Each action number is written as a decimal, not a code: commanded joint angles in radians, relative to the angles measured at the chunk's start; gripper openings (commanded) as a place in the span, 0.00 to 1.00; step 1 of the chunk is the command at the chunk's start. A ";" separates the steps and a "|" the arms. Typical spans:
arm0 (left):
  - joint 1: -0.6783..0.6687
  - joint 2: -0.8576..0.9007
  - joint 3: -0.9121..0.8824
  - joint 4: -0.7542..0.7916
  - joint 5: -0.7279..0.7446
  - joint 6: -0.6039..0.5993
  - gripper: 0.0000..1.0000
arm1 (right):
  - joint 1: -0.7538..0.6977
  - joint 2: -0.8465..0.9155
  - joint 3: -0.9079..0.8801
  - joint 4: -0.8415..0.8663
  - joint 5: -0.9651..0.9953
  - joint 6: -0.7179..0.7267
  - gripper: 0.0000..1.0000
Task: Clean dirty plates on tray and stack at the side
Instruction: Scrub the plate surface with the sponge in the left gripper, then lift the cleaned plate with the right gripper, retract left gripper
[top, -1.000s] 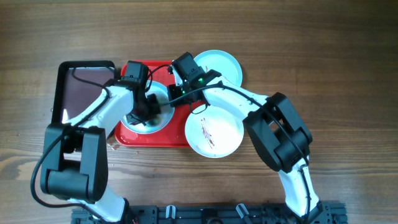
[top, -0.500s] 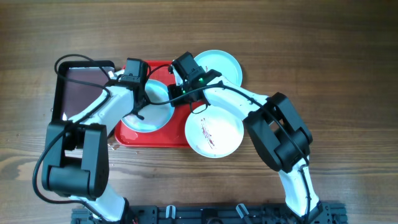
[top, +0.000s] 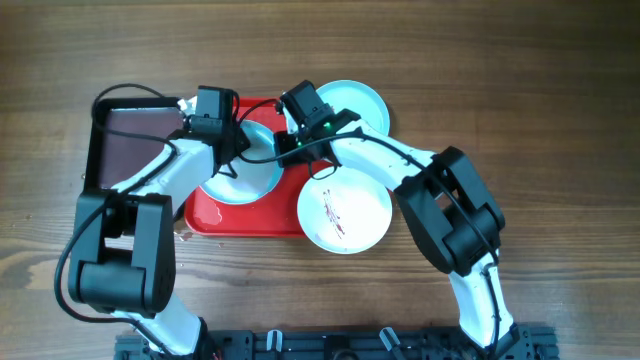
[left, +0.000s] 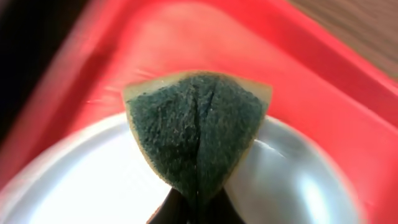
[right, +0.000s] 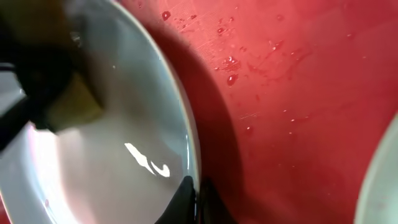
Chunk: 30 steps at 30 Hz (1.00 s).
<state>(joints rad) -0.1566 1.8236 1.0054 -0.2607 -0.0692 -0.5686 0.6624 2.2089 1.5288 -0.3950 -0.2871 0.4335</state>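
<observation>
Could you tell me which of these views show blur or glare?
Left wrist view: the red tray and plate are blurred, the green sponge fairly sharp; right wrist view: soft focus, a white glare streak on the plate; overhead view: sharp, evenly lit.

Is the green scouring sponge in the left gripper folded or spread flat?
Folded: the green scouring sponge creases down its middle, pinched below by the left gripper.

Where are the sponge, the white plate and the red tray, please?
sponge (left: 196, 127): left wrist view, middle of its dark green scouring face.
white plate (top: 368, 215): overhead view, bare inside, right of centre.
red tray (top: 250, 220): overhead view, bare floor near its lower edge.
</observation>
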 joint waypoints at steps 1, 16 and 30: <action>-0.038 0.024 -0.011 0.032 0.259 -0.018 0.04 | 0.005 0.026 0.002 -0.006 0.005 -0.013 0.04; 0.170 -0.136 0.065 -0.131 0.220 -0.011 0.04 | 0.005 0.026 0.002 -0.012 0.001 -0.013 0.04; 0.369 -0.406 0.081 -0.456 0.189 0.131 0.04 | 0.021 -0.114 0.032 -0.161 0.188 0.006 0.04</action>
<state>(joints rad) 0.1909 1.4380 1.0695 -0.6785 0.1329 -0.4911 0.6670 2.1784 1.5352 -0.5278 -0.2390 0.4339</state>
